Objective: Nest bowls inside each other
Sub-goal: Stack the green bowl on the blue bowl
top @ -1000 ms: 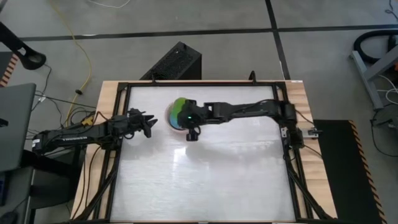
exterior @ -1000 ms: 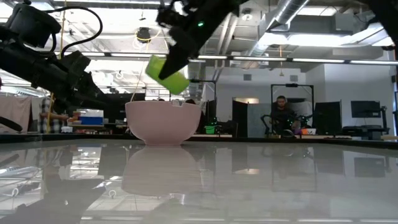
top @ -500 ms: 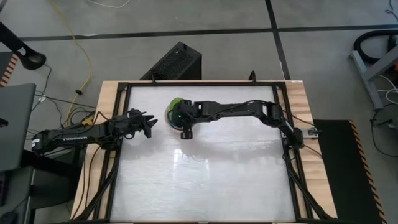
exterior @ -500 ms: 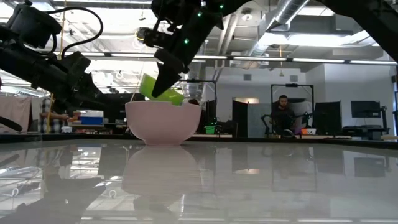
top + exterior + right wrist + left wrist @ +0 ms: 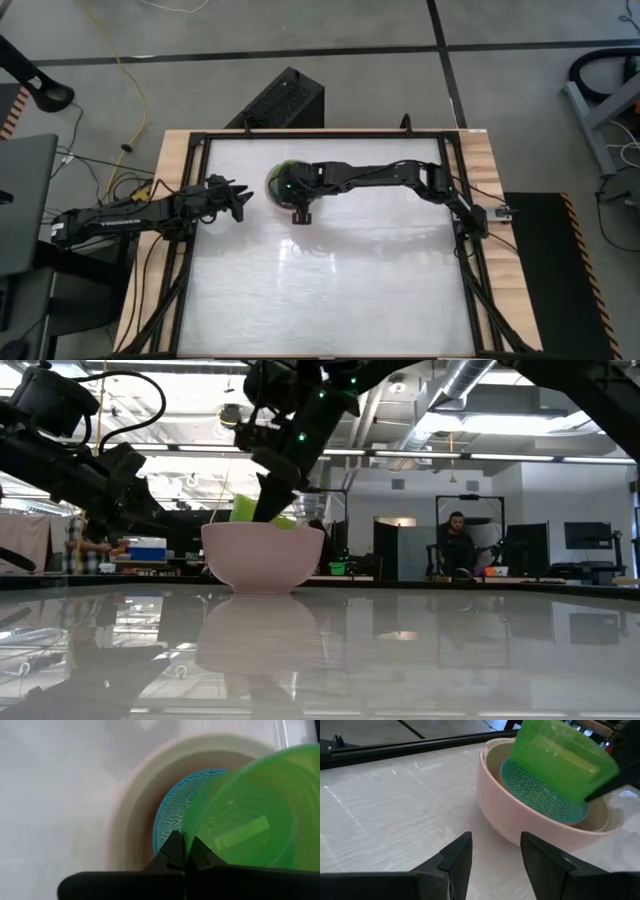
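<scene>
A pale pink bowl (image 5: 505, 815) (image 5: 262, 555) stands on its base at the far middle of the table. A beige-grey bowl (image 5: 495, 762) sits nested in it, and a blue bowl (image 5: 540, 795) (image 5: 172, 817) with a wavy pattern sits in that one. My right gripper (image 5: 185, 847) (image 5: 275, 490) is over the stack, shut on a bright green bowl (image 5: 560, 760) (image 5: 250, 820). My left gripper (image 5: 492, 847) (image 5: 240, 200) stands open just left of the pink bowl, touching nothing. My right gripper pinches the green bowl's rim (image 5: 186, 840), one finger inside the bowl and one outside. The fingers slant down from the table's right side. The bowl hangs tilted, its lower part dipped below the pink bowl's rim, over the blue bowl; whether it touches the blue bowl I cannot tell.
A black box (image 5: 285, 100) stands on the floor beyond the table's far edge. A black frame (image 5: 455, 200) borders the white tabletop. Bare tabletop spreads over the near half (image 5: 330, 290). A person (image 5: 455, 545) sits in the room behind.
My right gripper has gone down and toward the table's left, tipping further downward. The green bowl, held above the pink bowl's rim a second ago, now sits partly sunk inside the stack, still tilted.
</scene>
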`<state>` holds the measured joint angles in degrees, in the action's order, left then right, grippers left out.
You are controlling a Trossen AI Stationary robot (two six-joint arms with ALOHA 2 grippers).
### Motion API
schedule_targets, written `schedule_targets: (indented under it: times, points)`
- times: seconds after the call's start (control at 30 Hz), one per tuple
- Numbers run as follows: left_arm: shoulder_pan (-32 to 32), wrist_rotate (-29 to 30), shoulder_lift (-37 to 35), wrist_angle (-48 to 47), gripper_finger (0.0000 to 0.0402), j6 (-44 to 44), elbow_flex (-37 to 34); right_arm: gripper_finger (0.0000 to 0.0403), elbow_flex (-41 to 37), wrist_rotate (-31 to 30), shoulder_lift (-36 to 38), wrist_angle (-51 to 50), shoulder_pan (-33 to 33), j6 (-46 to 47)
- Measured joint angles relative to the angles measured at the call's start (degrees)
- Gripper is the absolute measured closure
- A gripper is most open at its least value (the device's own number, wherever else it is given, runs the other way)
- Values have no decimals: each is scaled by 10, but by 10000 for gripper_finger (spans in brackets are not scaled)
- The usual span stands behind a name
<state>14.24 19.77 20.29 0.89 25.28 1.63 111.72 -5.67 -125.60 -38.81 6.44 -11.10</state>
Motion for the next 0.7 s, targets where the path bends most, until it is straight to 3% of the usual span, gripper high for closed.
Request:
schedule_targets:
  times: [0.7]
  points:
    - [0, 0, 0, 0, 244, 0, 0, 401, 0, 17, 0, -32, 5, -16]
